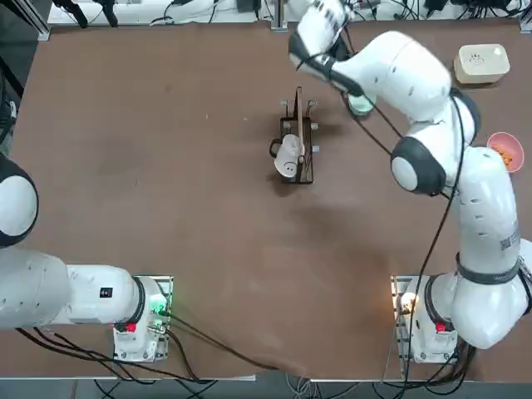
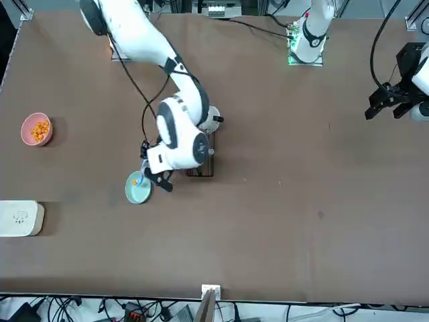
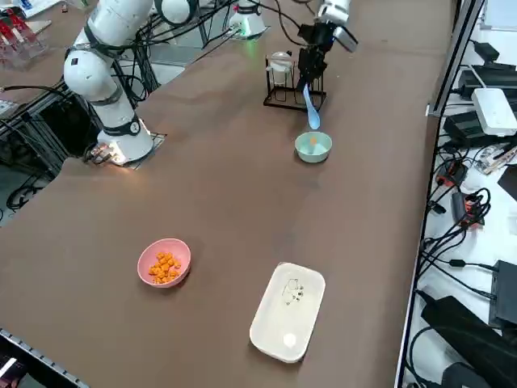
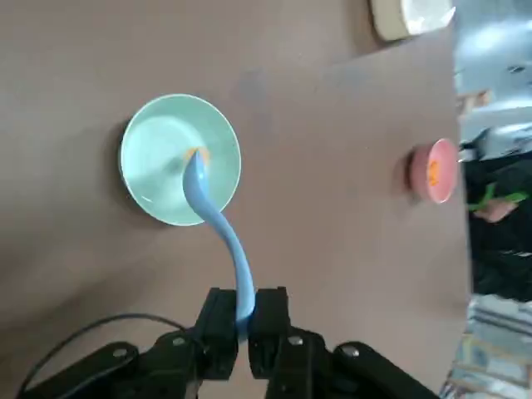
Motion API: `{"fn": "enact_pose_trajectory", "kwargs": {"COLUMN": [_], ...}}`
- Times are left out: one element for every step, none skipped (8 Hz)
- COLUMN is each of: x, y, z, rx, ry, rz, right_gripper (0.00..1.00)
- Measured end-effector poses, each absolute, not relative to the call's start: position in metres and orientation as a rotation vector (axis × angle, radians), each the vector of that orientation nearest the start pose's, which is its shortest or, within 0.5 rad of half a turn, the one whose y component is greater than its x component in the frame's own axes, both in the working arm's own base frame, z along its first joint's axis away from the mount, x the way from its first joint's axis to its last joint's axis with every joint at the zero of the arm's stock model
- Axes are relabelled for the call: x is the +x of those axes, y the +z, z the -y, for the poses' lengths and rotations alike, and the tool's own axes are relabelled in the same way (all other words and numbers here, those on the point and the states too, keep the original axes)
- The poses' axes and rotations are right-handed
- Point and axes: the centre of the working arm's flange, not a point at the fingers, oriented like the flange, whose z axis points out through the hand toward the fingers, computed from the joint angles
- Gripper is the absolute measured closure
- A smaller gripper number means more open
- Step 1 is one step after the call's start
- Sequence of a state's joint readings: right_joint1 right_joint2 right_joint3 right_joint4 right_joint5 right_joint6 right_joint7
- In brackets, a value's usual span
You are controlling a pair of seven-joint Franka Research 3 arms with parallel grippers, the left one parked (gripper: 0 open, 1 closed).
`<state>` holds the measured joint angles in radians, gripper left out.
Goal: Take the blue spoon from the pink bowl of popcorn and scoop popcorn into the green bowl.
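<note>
My right gripper is shut on the handle of the blue spoon and hangs above the green bowl. The spoon slopes down, its scoop just over the bowl's inside, beside one orange piece of popcorn. In the side view the spoon dangles from the gripper above the green bowl. The pink bowl with its popcorn heap sits far off toward the table's right edge, and also shows as the pink bowl in the top view.
A dark wire rack holding a white smiley mug stands just left of the green bowl. A white rectangular dish lies near the far right corner. Cables hang beyond the table's edges.
</note>
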<state>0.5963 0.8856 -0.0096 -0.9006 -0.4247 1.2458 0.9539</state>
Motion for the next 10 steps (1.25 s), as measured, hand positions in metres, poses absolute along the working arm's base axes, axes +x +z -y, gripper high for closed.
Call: {"fn": "enact_pose_trajectory", "kwargs": {"x": [0.628,0.629,0.628,0.623,0.616,0.611,0.609,0.610,0.614,0.618], "y": [0.362,0.371,0.373,0.372,0.371,0.367,0.354,0.336,0.319,0.310], "z": [-0.340,-0.335,-0.335,-0.331,-0.321,-0.309,-0.293,-0.272,-0.244,-0.210], "rx": [2.454,2.470,2.467,2.430,2.361,2.290,2.210,2.125,2.059,2.038], "ry": [-0.120,-0.125,-0.131,-0.172,-0.241,-0.301,-0.343,-0.361,-0.367,-0.353], "rz": [0.505,0.516,0.517,0.521,0.511,0.477,0.452,0.449,0.451,0.446], "right_gripper": [0.89,0.89,0.89,0.89,0.89,0.89,0.89,0.89,0.89,0.89]}}
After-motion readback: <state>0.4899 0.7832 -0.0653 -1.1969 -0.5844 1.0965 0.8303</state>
